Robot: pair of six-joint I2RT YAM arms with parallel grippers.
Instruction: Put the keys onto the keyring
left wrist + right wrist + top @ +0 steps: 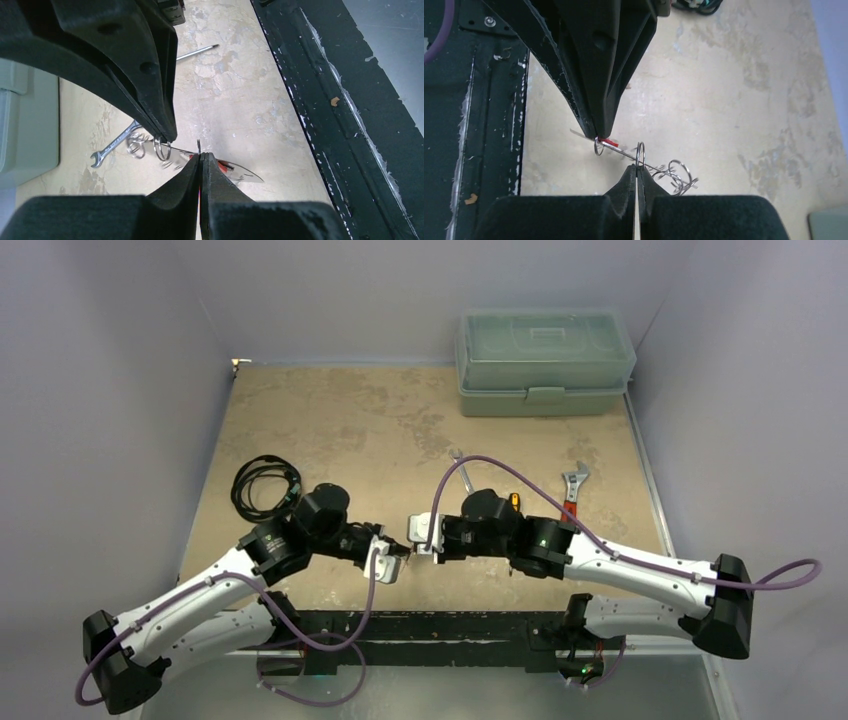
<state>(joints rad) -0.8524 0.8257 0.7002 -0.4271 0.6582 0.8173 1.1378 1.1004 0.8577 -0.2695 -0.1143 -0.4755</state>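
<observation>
From above, the left gripper (397,562) and right gripper (413,537) meet tip to tip near the table's (330,420) six o'clock edge; what they hold is too small to tell. In the left wrist view its jaws are pressed together on the red-tagged wire (229,168), with the keyring (162,148) at ten o'clock. In the right wrist view its jaws clamp a keyring loop, with more loops (676,177) at four o'clock. The wire looks light, springy and slippery, so pinching a wire loop seems safest.
</observation>
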